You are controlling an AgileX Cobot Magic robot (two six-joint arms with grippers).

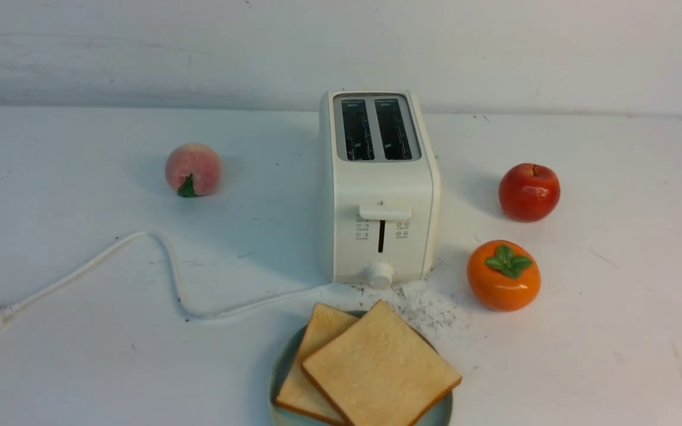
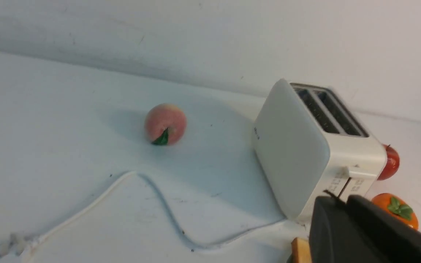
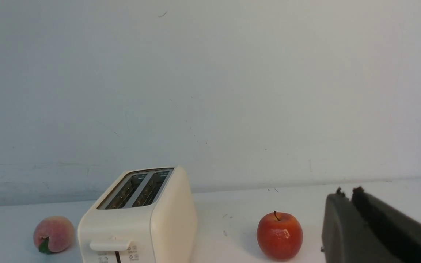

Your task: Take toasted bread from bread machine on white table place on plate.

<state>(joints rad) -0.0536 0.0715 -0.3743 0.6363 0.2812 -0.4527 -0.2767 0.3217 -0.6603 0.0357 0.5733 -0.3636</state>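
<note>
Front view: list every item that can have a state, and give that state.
Toaster: upright, both slots empty
Lever: up
Cord: unplugged, plug lying on the tabletop
Plate: holding toast
Two toast slices: browned at the crusts, overlapping
Table: crumbs scattered near the toaster

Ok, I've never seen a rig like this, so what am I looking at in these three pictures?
It's a robot with two arms. The front picture looks forward from between them; the other two come from cameras on its left and right wrists, where the left gripper and right gripper show. Both look nearly shut, holding nothing. On the table are a toaster, its cord, a peach, an apple, a persimmon and a plate with two toast slices.
</note>
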